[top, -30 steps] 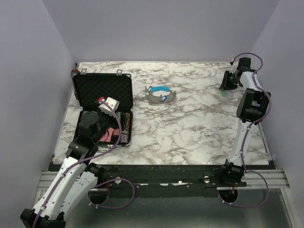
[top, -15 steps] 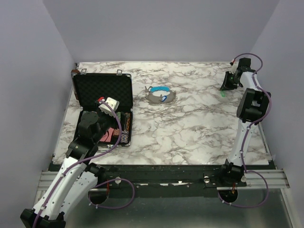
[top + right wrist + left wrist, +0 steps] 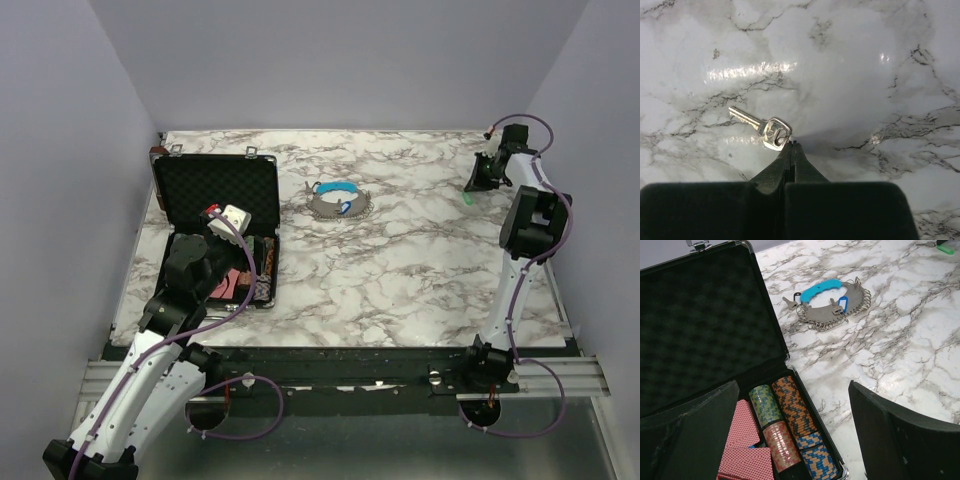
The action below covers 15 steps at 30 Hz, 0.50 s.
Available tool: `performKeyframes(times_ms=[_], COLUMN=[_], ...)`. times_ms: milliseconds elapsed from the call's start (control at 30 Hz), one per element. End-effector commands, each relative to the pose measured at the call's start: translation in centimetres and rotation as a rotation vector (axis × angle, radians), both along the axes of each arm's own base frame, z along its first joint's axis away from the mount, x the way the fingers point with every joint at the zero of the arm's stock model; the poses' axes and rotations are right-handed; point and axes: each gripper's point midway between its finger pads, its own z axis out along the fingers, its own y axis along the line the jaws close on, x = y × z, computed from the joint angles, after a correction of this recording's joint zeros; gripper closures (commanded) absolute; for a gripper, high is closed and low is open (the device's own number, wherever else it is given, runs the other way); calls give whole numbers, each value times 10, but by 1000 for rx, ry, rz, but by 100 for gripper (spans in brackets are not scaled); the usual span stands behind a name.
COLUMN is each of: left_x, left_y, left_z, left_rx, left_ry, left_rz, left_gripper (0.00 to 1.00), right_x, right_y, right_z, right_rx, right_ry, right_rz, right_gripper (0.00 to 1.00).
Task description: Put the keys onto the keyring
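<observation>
The keyring (image 3: 337,200) lies on the marble table at the back centre, a grey loop with a blue segment and several small keys on it; it also shows in the left wrist view (image 3: 832,305). A bare silver key (image 3: 762,129) lies flat on the table. My right gripper (image 3: 793,146) is shut, its tips touching the edge of that key's head, at the far right of the table (image 3: 478,172). A green tag (image 3: 468,199) lies just beside it. My left gripper (image 3: 225,220) is open and empty over the open case.
A black foam-lined case (image 3: 215,190) stands open at the left, holding stacks of poker chips (image 3: 790,410) and red playing cards (image 3: 745,440). Its raised lid (image 3: 700,325) stands between my left gripper and the back left corner. Grey walls enclose the table.
My right wrist has shifted very slightly towards the front. The left arm, the keyring and the case have not moved.
</observation>
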Motion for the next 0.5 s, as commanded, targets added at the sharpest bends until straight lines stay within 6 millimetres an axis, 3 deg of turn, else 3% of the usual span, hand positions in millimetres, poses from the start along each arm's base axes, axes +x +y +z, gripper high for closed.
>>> performKeyframes(times_ms=[0,167,300,467], left_x=[-2,-7,-14,-47], left_y=[0,-3,-12,-62], left_z=[2,14,30,46], left_rx=[0,-44,-182,-307], left_ry=[-12,-58,-87,-90], left_rz=[-12,-32,-63,-409], left_gripper=[1,1,1,1], right_x=[-3,-19,-47,-110], right_y=[5,25,47,86], right_z=[35,78,115,154], right_rx=[5,25,44,78], right_ry=[-80,-201,-294,-376], right_rz=[43,144,256,537], right_gripper=[100,100,100,100])
